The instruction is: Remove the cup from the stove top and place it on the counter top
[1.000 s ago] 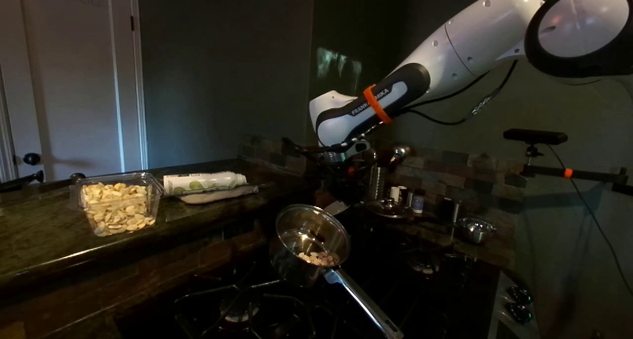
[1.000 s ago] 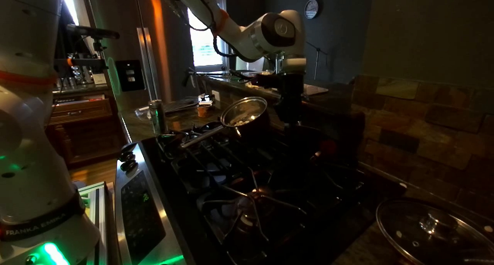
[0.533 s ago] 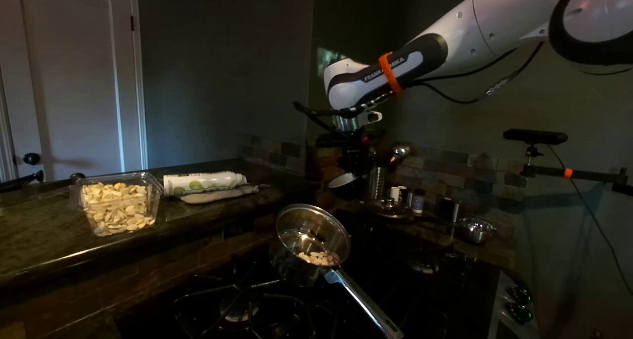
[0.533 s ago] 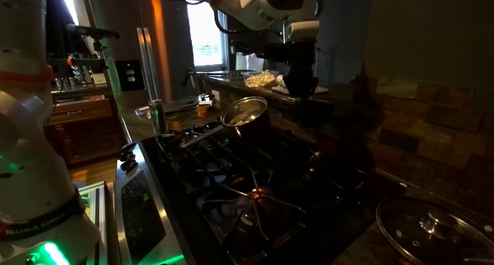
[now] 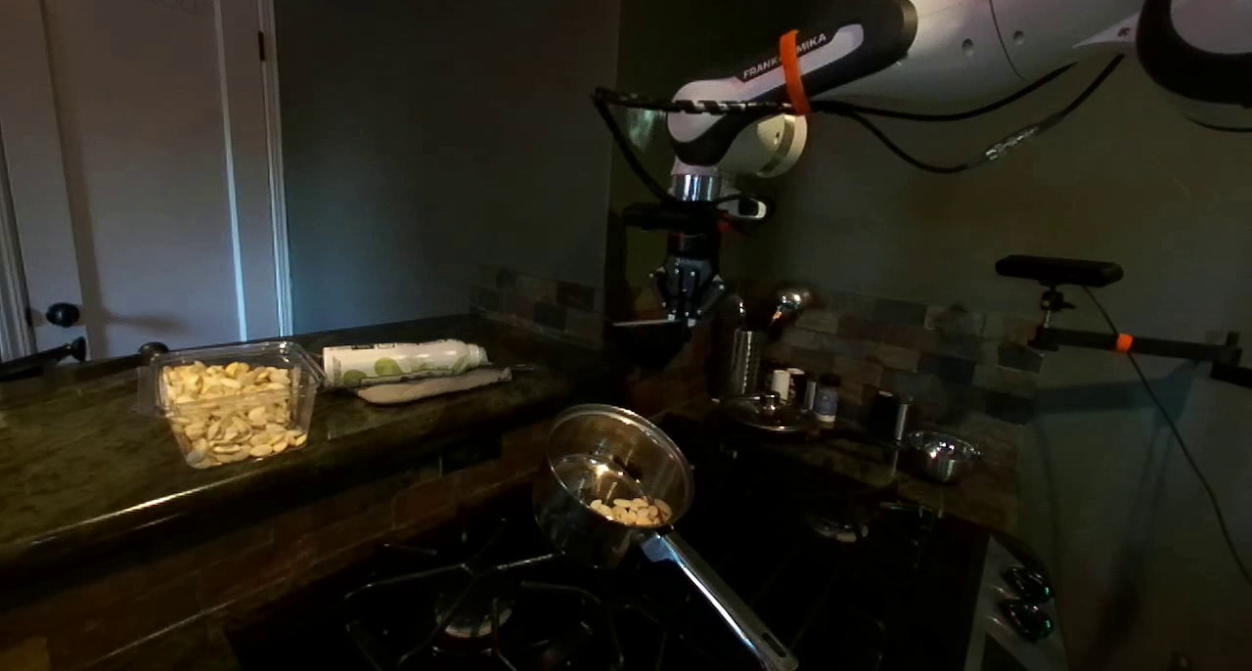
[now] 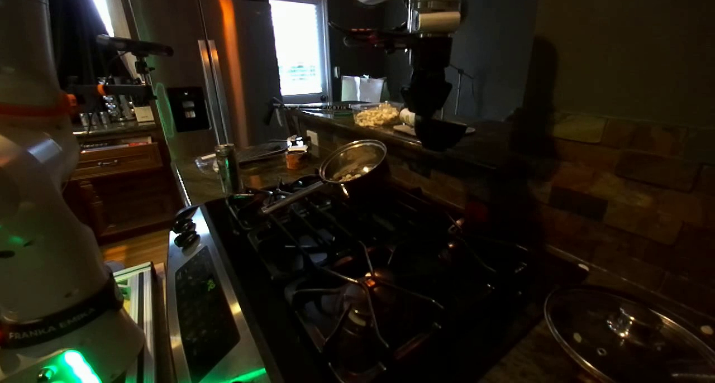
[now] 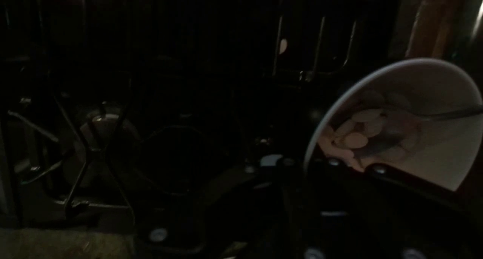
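Observation:
My gripper (image 5: 689, 304) is shut on the rim of the cup (image 5: 648, 340), a dark, wide bowl-shaped cup with a pale rim. The cup hangs in the air above the stove top (image 5: 548, 593), near the raised counter's far end. In an exterior view the cup (image 6: 441, 134) is a dark shape under the dark gripper (image 6: 427, 101). In the wrist view the cup (image 7: 449, 149) shows a pale inside with flat whitish pieces and a thin dark utensil. The gripper's fingers (image 7: 305, 164) meet its near rim. The counter top (image 5: 78, 456) is the dark speckled slab.
A steel pot (image 5: 616, 495) with whitish pieces sits tilted on the grates, handle toward the front. A clear tub of pieces (image 5: 235, 412), a white bottle (image 5: 403, 362) and a flat pad (image 5: 435, 387) lie on the counter. A glass lid (image 6: 620, 333) lies beside the stove.
The gripper has risen with the cup from low over the stove to about the raised counter's height. The cup now looks more level. The pot and counter items have not moved.

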Robot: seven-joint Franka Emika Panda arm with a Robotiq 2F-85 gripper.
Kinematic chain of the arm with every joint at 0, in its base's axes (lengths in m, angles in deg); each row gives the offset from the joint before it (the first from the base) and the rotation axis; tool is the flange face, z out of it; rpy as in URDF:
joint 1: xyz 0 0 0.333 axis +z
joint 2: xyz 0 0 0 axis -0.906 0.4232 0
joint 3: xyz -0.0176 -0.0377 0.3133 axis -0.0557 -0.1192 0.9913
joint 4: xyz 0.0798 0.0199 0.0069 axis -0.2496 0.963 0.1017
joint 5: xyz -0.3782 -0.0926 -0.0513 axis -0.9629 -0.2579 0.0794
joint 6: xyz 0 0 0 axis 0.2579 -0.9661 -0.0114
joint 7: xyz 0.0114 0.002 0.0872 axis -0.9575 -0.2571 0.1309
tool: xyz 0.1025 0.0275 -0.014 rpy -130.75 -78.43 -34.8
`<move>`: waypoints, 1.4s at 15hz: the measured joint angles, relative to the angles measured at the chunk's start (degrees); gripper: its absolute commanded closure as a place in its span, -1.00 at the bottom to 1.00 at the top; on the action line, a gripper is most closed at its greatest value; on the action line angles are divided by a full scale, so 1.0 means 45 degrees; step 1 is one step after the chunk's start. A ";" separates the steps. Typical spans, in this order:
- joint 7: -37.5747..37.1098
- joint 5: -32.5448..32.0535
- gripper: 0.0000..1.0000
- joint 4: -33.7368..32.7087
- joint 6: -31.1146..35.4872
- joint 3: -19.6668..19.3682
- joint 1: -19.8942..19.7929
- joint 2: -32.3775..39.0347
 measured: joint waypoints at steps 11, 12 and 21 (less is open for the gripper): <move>-0.0463 0.0584 0.96 -0.0242 0.4511 0.0627 0.0905 0.1378; -0.0453 0.0575 0.96 -0.0259 0.4511 0.0623 0.0898 0.1434; -0.1111 0.0772 0.96 -0.1608 0.5099 0.0544 0.0893 0.2374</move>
